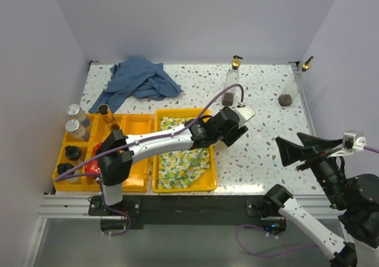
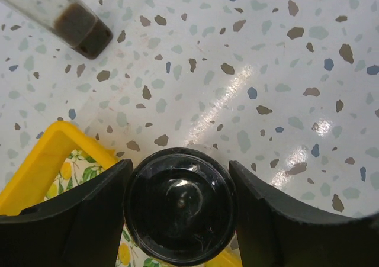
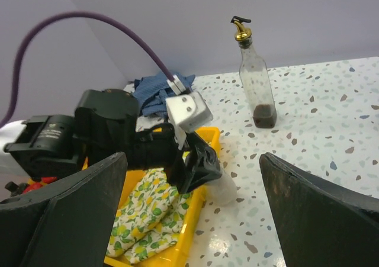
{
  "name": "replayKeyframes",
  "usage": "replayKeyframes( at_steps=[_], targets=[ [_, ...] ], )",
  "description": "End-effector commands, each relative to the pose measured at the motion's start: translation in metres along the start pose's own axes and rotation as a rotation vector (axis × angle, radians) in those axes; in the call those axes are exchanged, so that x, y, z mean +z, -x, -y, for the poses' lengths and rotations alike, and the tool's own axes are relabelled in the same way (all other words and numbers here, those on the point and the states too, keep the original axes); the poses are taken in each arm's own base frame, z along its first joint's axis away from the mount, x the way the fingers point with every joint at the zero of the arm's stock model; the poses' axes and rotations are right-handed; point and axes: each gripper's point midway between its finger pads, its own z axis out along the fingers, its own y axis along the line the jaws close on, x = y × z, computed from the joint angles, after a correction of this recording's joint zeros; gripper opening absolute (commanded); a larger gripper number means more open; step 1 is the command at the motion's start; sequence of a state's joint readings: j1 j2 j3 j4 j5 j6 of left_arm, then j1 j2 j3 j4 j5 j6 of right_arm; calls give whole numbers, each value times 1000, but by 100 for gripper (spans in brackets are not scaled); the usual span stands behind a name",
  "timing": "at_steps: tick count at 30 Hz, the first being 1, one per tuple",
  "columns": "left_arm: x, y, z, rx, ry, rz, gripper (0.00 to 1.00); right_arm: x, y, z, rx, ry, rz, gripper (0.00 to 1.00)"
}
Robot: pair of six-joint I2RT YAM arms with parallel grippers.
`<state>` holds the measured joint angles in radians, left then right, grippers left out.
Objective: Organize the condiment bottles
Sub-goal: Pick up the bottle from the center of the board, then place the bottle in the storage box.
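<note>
Black-capped bottle (image 2: pixel 180 205) — pinched between the fingers of the left gripper (image 3: pixel 204 166) — is at the right rim of the yellow tray (image 1: pixel 159 187) lined with lemon-print cloth (image 1: pixel 183 160). Right gripper (image 1: pixel 302 150) hovers with jaws spread wide, well apart from it; two gold-pourer bottles (image 1: pixel 233 77) stand at the table's back.

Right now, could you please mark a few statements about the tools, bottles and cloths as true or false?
1. The left tool grips a black-capped jar. True.
2. The right tool holds a glass bottle. False: it is open and empty.
3. Two glass bottles with gold pourers stand on the table near the back. True.
4. The blue cloth lies inside a tray. False: it lies on the table at the back left; the lemon-print cloth is the one in the yellow tray.
</note>
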<state>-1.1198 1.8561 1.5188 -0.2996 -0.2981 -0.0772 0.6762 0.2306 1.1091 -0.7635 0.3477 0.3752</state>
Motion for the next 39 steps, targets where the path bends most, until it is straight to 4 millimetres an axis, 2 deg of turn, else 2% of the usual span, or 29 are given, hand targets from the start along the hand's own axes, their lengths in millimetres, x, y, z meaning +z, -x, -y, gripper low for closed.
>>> replayKeyframes(
  at_steps=[1, 3, 4, 5, 6, 7, 8, 9, 10, 12, 13, 14, 15, 16, 18, 19, 22, 28, 34, 39],
  targets=[
    [-58, 98, -54, -132, 95, 265, 0, 9, -4, -7, -2, 14, -38, 99],
    [-65, 95, -72, -156, 142, 254, 0, 11, -6, -7, -2, 10, -40, 99],
    [-75, 97, -84, -174, 168, 264, 0, 12, -7, -7, 4, 12, -39, 99],
    [-79, 94, -104, -198, 213, 259, 0, 14, -10, -9, 1, 19, -47, 98],
    [-81, 83, -115, -219, 246, 237, 0, 18, -13, -10, -1, 21, -57, 99],
    [-95, 82, -140, -256, 290, 254, 0, 21, -15, -11, 0, 20, -64, 99],
    [-101, 76, -153, -278, 318, 252, 0, 24, -19, -14, -1, 27, -83, 99],
    [-102, 60, -164, -296, 355, 226, 0, 26, -23, -15, -5, 30, -104, 99],
    [-119, 56, -190, -329, 411, 241, 0, 31, -28, -18, -9, 30, -137, 98],
    [-130, 30, -213, -352, 498, 196, 0, 35, -38, -21, -15, 46, -174, 99],
    [-146, 23, -234, -382, 554, 202, 0, 38, -42, -23, -10, 49, -184, 99],
    [-153, 15, -244, -398, 583, 194, 0, 40, -45, -25, -8, 58, -190, 98],
    [-155, -3, -252, -415, 609, 163, 0, 42, -48, -27, -5, 72, -196, 99],
    [-169, -11, -270, -449, 650, 176, 0, 41, -48, -29, -2, 83, -198, 99],
    [-178, -31, -281, -481, 675, 167, 0, 41, -48, -31, 5, 95, -192, 99],
    [-183, -41, -294, -501, 708, 157, 0, 41, -48, -31, 7, 95, -188, 99],
    [-189, -70, -309, -541, 754, 121, 0, 40, -49, -29, 13, 98, -173, 99],
    [-190, -108, -318, -592, 794, 77, 0, 43, -54, -33, 7, 117, -187, 99],
    [-186, -134, -316, -604, 808, 24, 0, 40, -57, -32, 14, 117, -198, 99],
    [-174, -159, -308, -640, 804, -1, 0, 40, -64, -33, 11, 133, -208, 99]
  ],
)
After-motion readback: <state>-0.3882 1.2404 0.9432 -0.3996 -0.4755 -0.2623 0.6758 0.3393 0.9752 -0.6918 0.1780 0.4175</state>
